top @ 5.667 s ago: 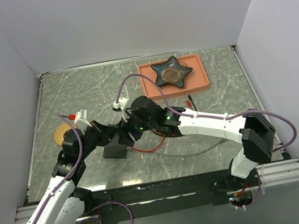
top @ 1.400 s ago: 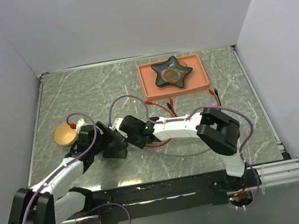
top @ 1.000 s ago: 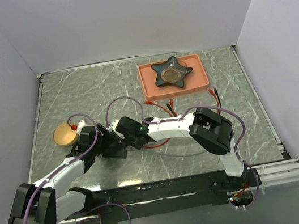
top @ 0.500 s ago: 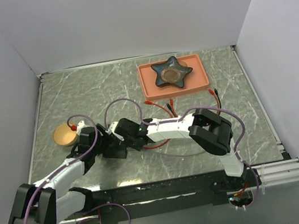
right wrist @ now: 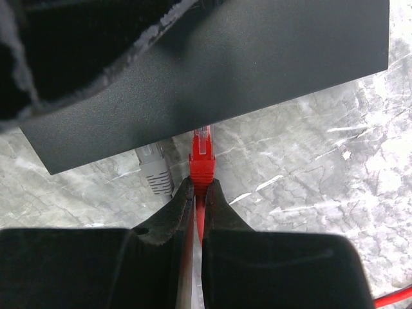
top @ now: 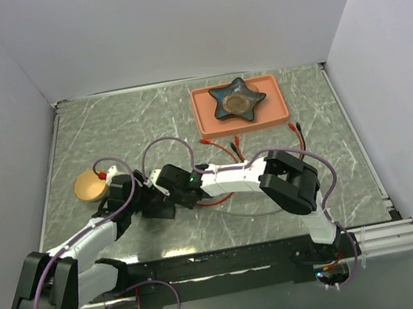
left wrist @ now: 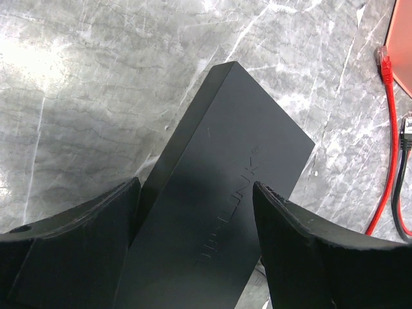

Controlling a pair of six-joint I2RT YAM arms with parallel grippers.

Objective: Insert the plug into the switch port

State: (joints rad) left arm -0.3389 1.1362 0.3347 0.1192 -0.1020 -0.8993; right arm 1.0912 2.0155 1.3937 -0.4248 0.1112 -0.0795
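Observation:
The switch is a flat matte-black box lying between the two arms. My left gripper straddles it, jaws wide, with a finger pressed to each long side. The right gripper is shut on the red plug, pinching its boot. The plug's clear tip points at the switch's port edge and just reaches under that edge. A grey plug sits in the port beside it, to the left. The sockets themselves are hidden under the edge.
Red cable trails back from the right gripper across the marble tabletop, with a black-ended lead beside it. An orange tray holding a dark star-shaped dish stands at the back. An orange disc lies left of the left arm.
Over the last second the right gripper has crept left with the red plug, closer to the switch's edge. The left gripper stays on the switch.

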